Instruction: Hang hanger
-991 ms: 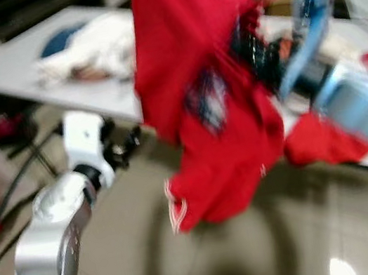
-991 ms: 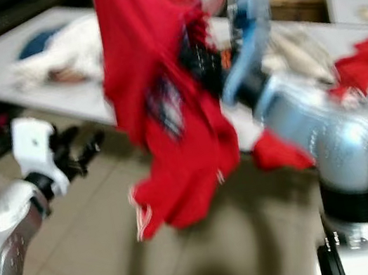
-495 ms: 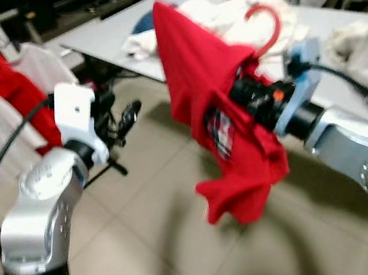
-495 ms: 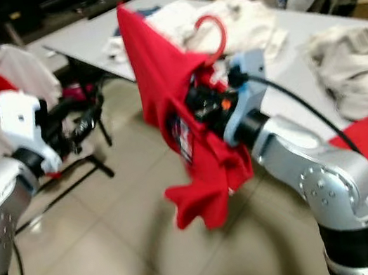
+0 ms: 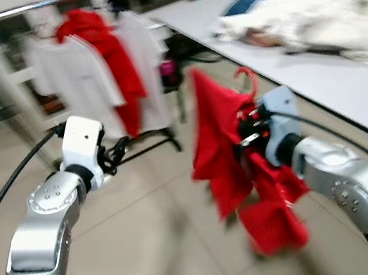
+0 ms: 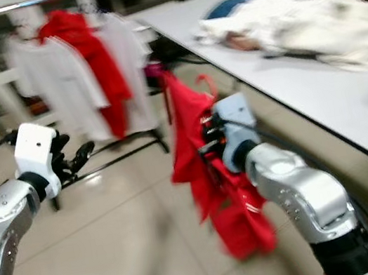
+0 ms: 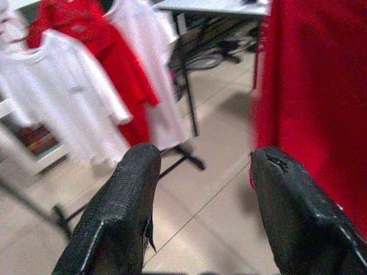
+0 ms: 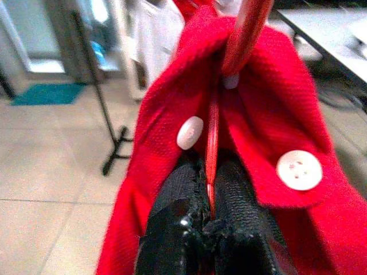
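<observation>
A red shirt (image 5: 226,155) hangs on a red hanger whose hook (image 5: 248,82) sticks up above the collar. My right gripper (image 8: 207,189) is shut on the hanger's neck, at the collar between two white buttons, holding the shirt up over the floor. The left gripper (image 7: 200,172) is open with nothing between its fingers, raised at my left and pointing toward a clothes rack (image 5: 19,8). The rack's rail carries white shirts (image 5: 70,75) and a red garment (image 5: 109,58) and stands ahead on the left.
A long white table (image 5: 323,77) runs along the right with a pile of white clothes (image 5: 304,9) on it. The rack's black base (image 5: 146,147) rests on the tiled floor. Open floor lies between me and the rack.
The camera has swung left, bringing the clothes rack into view ahead. The right gripper still holds the hanger with the red shirt, now lower and closer to the rack.
</observation>
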Controlling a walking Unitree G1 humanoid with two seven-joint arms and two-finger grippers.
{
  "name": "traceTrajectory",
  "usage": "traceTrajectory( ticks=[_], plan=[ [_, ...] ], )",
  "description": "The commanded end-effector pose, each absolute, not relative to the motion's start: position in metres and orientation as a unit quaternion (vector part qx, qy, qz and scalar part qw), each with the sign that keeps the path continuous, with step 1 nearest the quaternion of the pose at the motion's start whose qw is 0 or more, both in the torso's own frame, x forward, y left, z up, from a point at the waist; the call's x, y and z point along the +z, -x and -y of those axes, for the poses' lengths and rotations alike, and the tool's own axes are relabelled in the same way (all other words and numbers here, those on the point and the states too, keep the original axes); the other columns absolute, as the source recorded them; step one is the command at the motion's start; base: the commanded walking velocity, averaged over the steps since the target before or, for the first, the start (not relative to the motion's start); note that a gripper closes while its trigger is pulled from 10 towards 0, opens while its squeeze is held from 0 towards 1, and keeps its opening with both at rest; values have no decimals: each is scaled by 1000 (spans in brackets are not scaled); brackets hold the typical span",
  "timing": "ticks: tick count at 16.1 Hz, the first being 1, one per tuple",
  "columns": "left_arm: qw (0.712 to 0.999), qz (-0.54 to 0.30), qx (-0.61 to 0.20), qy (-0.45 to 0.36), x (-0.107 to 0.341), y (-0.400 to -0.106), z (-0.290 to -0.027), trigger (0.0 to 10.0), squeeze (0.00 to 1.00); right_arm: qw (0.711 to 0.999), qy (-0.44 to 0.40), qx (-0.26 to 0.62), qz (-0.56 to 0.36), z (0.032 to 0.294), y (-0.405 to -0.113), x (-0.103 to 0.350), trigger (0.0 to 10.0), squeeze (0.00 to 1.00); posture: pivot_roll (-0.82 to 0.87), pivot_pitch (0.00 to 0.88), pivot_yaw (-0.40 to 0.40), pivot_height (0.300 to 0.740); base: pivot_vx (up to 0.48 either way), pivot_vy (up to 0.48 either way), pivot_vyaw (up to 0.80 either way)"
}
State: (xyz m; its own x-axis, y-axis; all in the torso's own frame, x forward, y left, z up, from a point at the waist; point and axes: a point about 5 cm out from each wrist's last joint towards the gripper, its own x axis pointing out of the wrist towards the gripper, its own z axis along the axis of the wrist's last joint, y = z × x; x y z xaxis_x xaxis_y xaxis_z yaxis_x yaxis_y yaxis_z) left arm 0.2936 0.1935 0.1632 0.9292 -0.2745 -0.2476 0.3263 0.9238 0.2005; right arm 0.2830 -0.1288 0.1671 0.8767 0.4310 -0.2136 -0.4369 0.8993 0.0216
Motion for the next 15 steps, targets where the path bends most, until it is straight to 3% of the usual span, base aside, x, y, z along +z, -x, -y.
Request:
traceTrajectory(
  ticks=[1,3,5,6,7,9,13,14,15],
  plan=[
    [972,-98,-171,-127,164,-296,-185,10000,0,976,25,203,-74,136,-290,177,10000,0,-138,0,64,740,0,0,800],
    [963,-106,-209,-132,155,-293,-173,10000,0,982,30,175,-68,145,-297,174,10000,0,-139,0,67,740,0,0,400],
    [958,-114,-210,-159,149,-294,-177,10000,0,968,76,222,-90,142,-295,164,10000,0,-137,0,64,740,0,0,0],
    [955,-119,-219,-161,146,-295,-179,10000,63,959,106,239,-110,145,-295,158,10000,0,-139,0,66,740,0,0,0],
    [953,-122,-243,-136,145,-295,-177,10000,1000,959,105,236,-116,151,-297,157,10000,0,-140,0,67,740,0,0,0],
    [943,-131,-273,-136,142,-296,-175,10000,1000,957,74,261,-101,154,-297,163,10000,0,-146,2,69,740,0,0,0],
    [944,-129,-251,-169,137,-312,-185,10000,1000,921,81,369,-92,151,-284,173,10000,0,-151,19,67,740,0,0,0],
    [951,-123,-244,-144,137,-320,-184,10000,0,908,62,406,-85,148,-278,180,10000,0,-152,22,64,740,0,0,0],
    [953,-121,-244,-133,137,-322,-183,10000,0,904,56,415,-83,147,-277,182,10000,0,-152,22,64,740,0,0,0]
  ],
)
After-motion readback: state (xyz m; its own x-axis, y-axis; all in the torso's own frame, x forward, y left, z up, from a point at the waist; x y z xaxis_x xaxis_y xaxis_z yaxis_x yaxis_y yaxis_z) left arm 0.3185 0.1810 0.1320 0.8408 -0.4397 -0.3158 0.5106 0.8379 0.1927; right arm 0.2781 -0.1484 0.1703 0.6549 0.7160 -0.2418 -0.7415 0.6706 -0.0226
